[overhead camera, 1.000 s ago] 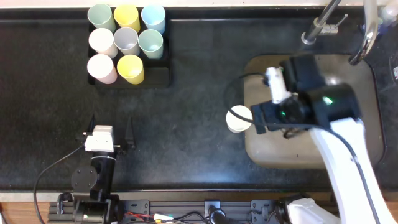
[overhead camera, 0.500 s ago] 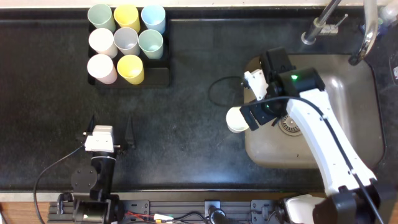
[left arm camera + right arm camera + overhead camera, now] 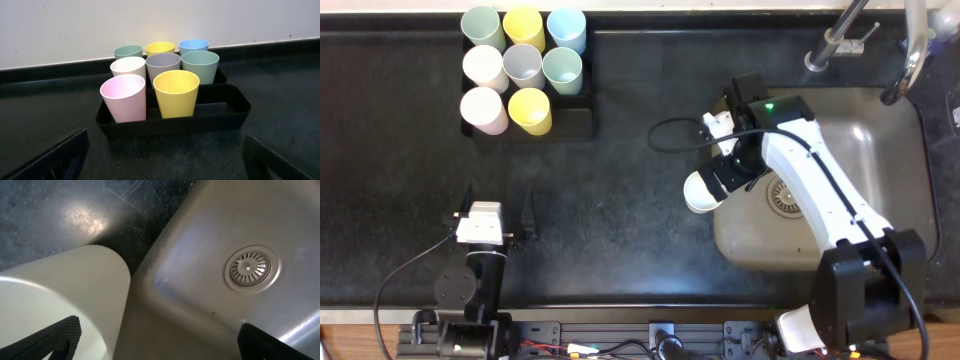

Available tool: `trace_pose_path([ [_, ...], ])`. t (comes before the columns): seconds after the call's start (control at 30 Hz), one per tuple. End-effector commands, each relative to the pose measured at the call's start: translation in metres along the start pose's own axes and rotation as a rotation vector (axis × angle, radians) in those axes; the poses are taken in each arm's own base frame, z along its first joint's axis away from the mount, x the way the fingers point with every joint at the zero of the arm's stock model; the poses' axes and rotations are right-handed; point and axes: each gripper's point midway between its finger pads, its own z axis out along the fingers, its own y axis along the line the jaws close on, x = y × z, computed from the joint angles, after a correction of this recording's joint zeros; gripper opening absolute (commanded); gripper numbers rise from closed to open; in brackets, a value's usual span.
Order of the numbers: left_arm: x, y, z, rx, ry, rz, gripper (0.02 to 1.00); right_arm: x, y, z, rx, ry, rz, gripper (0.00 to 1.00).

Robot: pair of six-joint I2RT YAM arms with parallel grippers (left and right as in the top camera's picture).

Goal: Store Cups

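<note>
A cream cup point(image 3: 699, 197) stands on the dark counter at the sink's left edge. My right gripper point(image 3: 722, 178) is at its right side and open. In the right wrist view the cup point(image 3: 75, 290) sits close by one finger point(image 3: 52, 337), whose pad overlaps its mouth, while the other finger point(image 3: 280, 340) stands far off. Whether a finger touches the cup I cannot tell. A black tray point(image 3: 576, 122) at the back left holds several pastel cups point(image 3: 525, 70). My left gripper point(image 3: 498, 213) rests open near the front left, facing the tray point(image 3: 227, 107) and its cups point(image 3: 176, 92).
The steel sink point(image 3: 885, 140) with its drain point(image 3: 251, 268) lies under and to the right of the right arm. A faucet point(image 3: 840, 38) stands at the back right. A black cable point(image 3: 665, 135) loops over the counter left of the sink.
The right arm has come down and swung from over the basin toward the sink's left edge, closing in on the cup. The cup has stayed in place, and the left arm has not moved.
</note>
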Motion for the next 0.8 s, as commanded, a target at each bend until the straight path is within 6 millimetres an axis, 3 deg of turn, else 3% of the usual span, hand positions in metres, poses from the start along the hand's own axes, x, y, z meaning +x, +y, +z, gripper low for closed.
trace_pose_path([
  [0.03,0.000,-0.002,0.000,0.005,-0.003,-0.009,0.998,0.000,0.003,0.002,-0.017,0.003,-0.005,0.779],
  [0.07,0.000,-0.002,0.000,0.005,-0.003,-0.009,0.998,0.000,0.003,0.002,-0.022,0.001,0.004,0.042],
  [0.2,0.000,-0.002,0.000,0.005,-0.003,-0.009,0.998,-0.004,0.017,-0.001,-0.074,-0.014,0.034,0.042],
  [0.3,0.000,-0.002,0.000,0.005,-0.003,-0.009,0.998,-0.014,0.020,-0.021,-0.061,-0.070,0.064,0.042],
  [0.37,0.000,-0.002,0.000,0.005,-0.003,-0.009,0.998,-0.028,0.021,-0.050,-0.045,-0.147,0.072,0.042],
  [0.47,0.000,-0.002,0.000,0.005,-0.003,-0.009,0.998,-0.061,0.029,-0.119,-0.010,-0.322,0.065,0.045],
  [0.6,0.000,-0.002,0.000,0.005,-0.003,-0.009,0.998,-0.102,0.066,-0.206,-0.021,-0.546,0.001,0.045],
  [0.67,0.000,-0.002,0.000,0.005,-0.003,-0.009,0.998,-0.127,0.092,-0.234,-0.043,-0.628,-0.048,0.045],
  [0.7,0.000,-0.002,0.000,0.005,-0.003,-0.009,0.998,-0.137,0.101,-0.240,-0.054,-0.649,-0.063,0.045],
  [0.73,0.000,-0.002,0.000,0.005,-0.003,-0.009,0.998,-0.161,0.119,-0.244,-0.083,-0.677,-0.087,0.042],
  [0.8,0.000,-0.002,0.000,0.005,-0.003,-0.009,0.998,-0.194,0.142,-0.234,-0.116,-0.683,-0.115,0.045],
])
